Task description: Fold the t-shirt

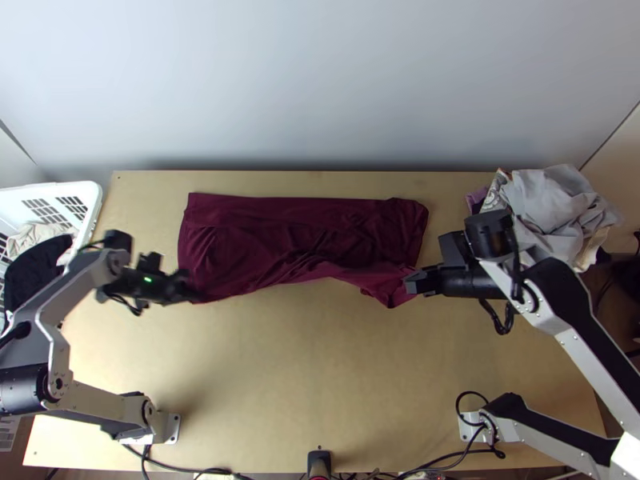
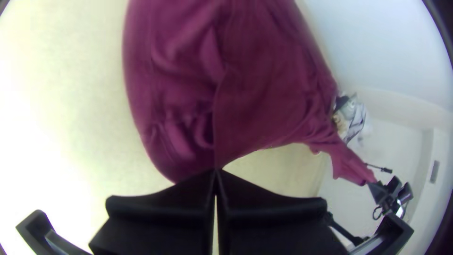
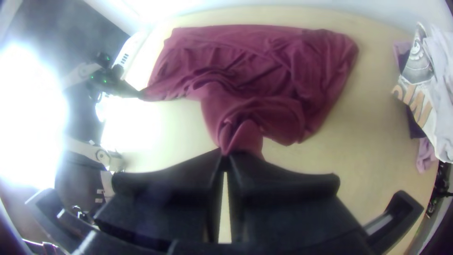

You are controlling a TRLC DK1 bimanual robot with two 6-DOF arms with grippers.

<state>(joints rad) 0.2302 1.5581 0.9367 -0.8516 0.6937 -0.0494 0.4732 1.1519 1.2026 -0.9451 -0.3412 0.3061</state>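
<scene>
1. The t-shirt (image 1: pixel 304 228) lies as a wide, partly folded band across the far half of the table (image 1: pixel 320 384).
2. The left gripper (image 2: pixel 216 172) is closed on its near left corner, and the right gripper (image 3: pixel 226 158) pinches the near right part, gathered to a point. Holding both ends probably lets the near edge be moved together, for the next fold.
3. Between the grips this edge bends and sags, so the fold may come uneven if it is not first pulled straight.
4. The dark red cloth looks thin and soft, with many small wrinkles; the table is smooth pale wood.
</scene>
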